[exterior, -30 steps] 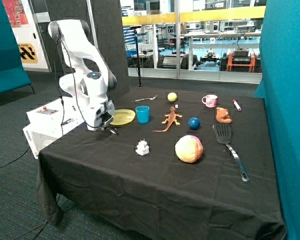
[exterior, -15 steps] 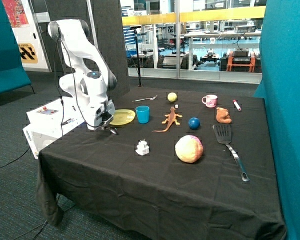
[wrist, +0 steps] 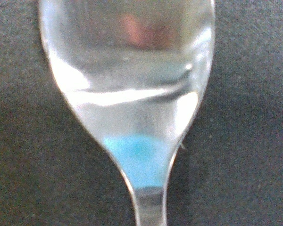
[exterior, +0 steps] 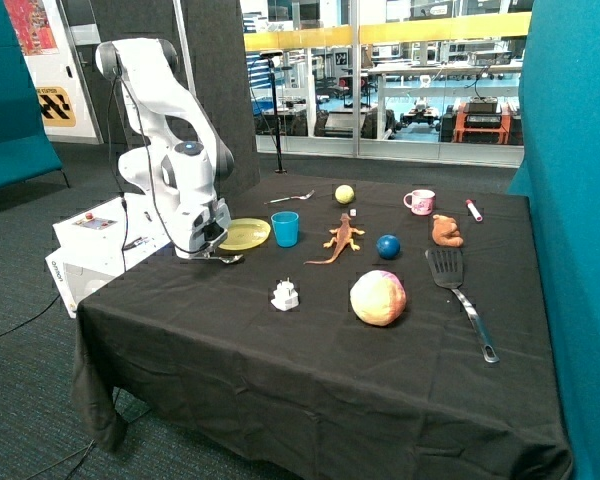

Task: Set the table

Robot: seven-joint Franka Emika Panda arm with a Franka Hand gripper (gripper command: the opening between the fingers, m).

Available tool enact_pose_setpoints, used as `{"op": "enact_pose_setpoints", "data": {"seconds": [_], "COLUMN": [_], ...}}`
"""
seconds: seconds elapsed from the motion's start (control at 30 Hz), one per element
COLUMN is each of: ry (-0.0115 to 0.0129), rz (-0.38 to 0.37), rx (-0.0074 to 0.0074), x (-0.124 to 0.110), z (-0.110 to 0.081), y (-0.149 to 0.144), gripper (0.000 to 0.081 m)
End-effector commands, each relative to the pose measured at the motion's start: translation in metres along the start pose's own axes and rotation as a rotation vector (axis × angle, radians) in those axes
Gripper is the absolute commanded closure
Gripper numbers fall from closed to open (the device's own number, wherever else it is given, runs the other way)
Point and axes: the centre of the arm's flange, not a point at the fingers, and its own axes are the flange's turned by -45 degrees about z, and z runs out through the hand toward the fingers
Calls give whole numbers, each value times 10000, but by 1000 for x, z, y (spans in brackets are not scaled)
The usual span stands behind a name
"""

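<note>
The gripper (exterior: 216, 254) sat low over the table (exterior: 310, 350), its fingers clamped on one spoon (wrist: 127, 94) beside one yellow plate (exterior: 244, 234) and one blue cup (exterior: 285, 228). Farther out lay one fork (exterior: 293, 197), one spatula (exterior: 458, 295) and one pink mug (exterior: 420, 202).

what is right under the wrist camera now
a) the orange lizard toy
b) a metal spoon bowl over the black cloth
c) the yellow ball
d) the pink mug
b, the wrist view is filled by a shiny spoon bowl narrowing into its handle, with the black-draped table behind it.
</note>
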Motion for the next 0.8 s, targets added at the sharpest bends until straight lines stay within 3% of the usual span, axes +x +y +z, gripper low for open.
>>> {"op": "enact_pose_setpoints", "data": {"seconds": [0.0,0.33,0.53,0.77], "ry": [-41,-41,-41,-40], "rz": [-163,-283,-744,-964], "rx": [16,17,17,18], "x": [1,5,14,19], "z": [-2,-19,-44,-57], "y": [-2,-13,-40,-67], "gripper": [388,444,477,494]}}
